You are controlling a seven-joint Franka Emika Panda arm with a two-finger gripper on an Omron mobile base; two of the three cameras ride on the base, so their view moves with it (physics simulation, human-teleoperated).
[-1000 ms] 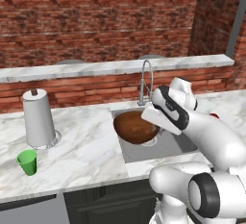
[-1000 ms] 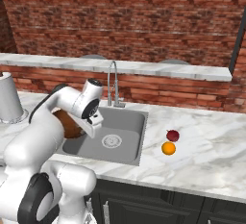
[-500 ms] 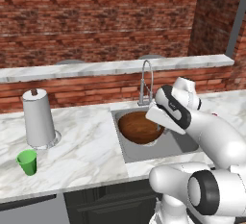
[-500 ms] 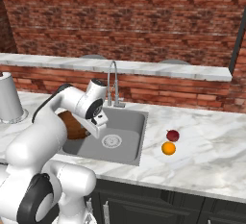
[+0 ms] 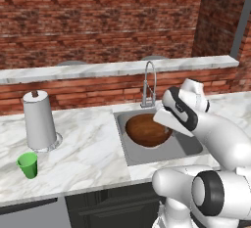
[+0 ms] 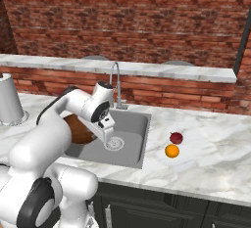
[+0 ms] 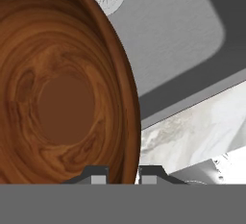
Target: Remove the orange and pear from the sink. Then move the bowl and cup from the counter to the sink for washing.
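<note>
Pinching the rim of the wooden bowl [image 7: 62, 88] between nearly closed fingertips, the gripper [image 7: 122, 174] holds it over the left part of the sink [image 5: 188, 144]. Orange [image 6: 171, 150] and pear [image 6: 176, 137] already lie on the counter [image 6: 215, 153] to the right; the green cup [image 5: 28, 165] waits far left beside the paper towel roll [image 5: 39, 119]. Such a thin edge grip could let the heavy bowl pivot or slip, likely knocking the tap [image 5: 149, 82].
</note>
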